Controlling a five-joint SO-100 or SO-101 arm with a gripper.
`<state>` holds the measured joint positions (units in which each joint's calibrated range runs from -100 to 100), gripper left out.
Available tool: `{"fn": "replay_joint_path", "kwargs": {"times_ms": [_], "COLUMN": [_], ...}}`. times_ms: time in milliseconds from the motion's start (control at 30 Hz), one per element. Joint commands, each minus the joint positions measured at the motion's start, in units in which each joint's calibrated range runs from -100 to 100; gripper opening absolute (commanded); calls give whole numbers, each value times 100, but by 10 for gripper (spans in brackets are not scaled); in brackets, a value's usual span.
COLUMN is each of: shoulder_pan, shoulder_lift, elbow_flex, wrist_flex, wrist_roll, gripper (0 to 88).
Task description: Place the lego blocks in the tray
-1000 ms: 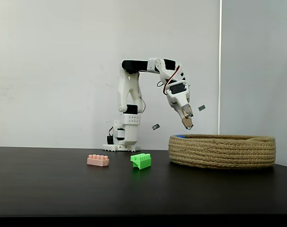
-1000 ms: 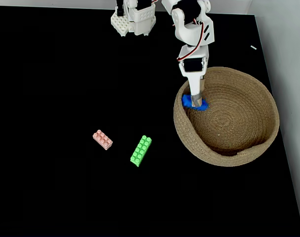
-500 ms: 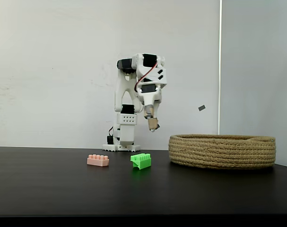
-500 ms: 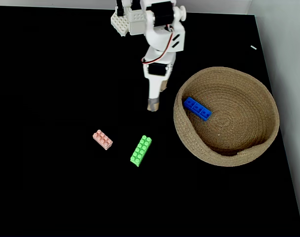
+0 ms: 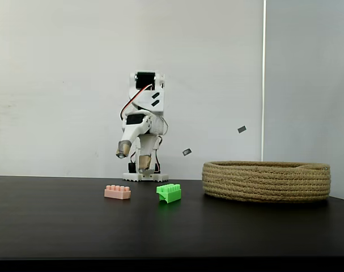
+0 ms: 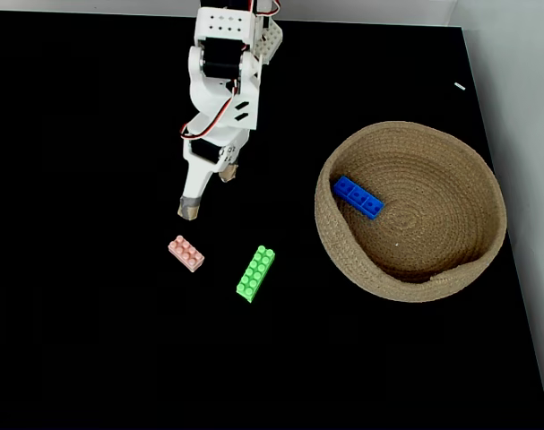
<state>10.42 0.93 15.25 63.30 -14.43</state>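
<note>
On the black table (image 6: 92,340), three bricks and one basket. In the view from above, gripper (image 6: 207,191) hanging over the bare table surface, jaws wide apart and holding nothing, one fingertip just above the pink brick (image 6: 186,253) but not touching it. In the side view, same gripper (image 5: 132,156) clearly above the table, to the upper right of the pink brick (image 5: 117,192), both fingers pointing down. Green brick (image 6: 255,273) lying just to the right of the pink one (seen from above), the two apart, the green one turned on a diagonal; from the side, green brick (image 5: 169,192) between the pink brick and the rope basket (image 5: 267,181). Blue flat brick (image 6: 358,197) already inside the basket (image 6: 406,288), resting on the inner slope near the left wall, probably a little tilted, hard to say for sure from this angle. Basket well to the right of the arm in both fixed views.
</note>
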Motion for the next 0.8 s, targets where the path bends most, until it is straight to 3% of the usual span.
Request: {"fn": "replay_joint_path", "kwargs": {"times_ms": [0, 333, 767], "shoulder_pan": [186, 343, 334], "shoulder_lift": [388, 1867, 2675], "elbow_flex": [-863, -2569, -2961], "wrist_flex": [-53, -78, -203], "wrist_roll": [15, 88, 156], "gripper": [388, 401, 377]}}
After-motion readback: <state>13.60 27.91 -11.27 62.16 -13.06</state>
